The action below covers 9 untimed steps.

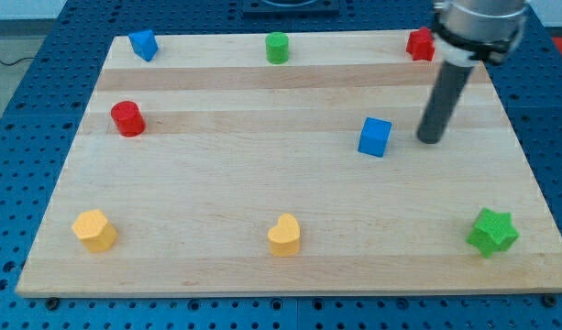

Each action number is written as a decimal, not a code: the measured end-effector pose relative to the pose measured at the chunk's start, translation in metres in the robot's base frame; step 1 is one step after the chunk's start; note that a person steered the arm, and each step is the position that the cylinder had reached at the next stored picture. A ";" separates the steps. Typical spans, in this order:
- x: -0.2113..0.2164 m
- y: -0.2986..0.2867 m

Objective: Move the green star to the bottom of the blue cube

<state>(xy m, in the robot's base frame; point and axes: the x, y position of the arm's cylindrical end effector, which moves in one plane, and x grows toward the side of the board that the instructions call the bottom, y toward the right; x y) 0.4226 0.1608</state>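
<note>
A dark rod ends in my tip (430, 140), resting on a wooden board (262, 183); it is a bare rod, holding nothing. The blue cube (375, 137) sits just to the view's left of my tip, not touching. The green star (492, 231) lies well below my tip and slightly to the view's right, near the board's bottom right corner.

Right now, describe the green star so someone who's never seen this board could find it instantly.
Start at the wooden board and go to its corner at the view's bottom right. The green star sits there alone, well below my tip and the blue cube. The only other green piece, the green cylinder, is round and at the view's top edge.
</note>
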 end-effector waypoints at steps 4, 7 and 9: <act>0.008 -0.052; 0.154 0.142; 0.164 0.064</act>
<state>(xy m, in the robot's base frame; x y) 0.5866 0.2243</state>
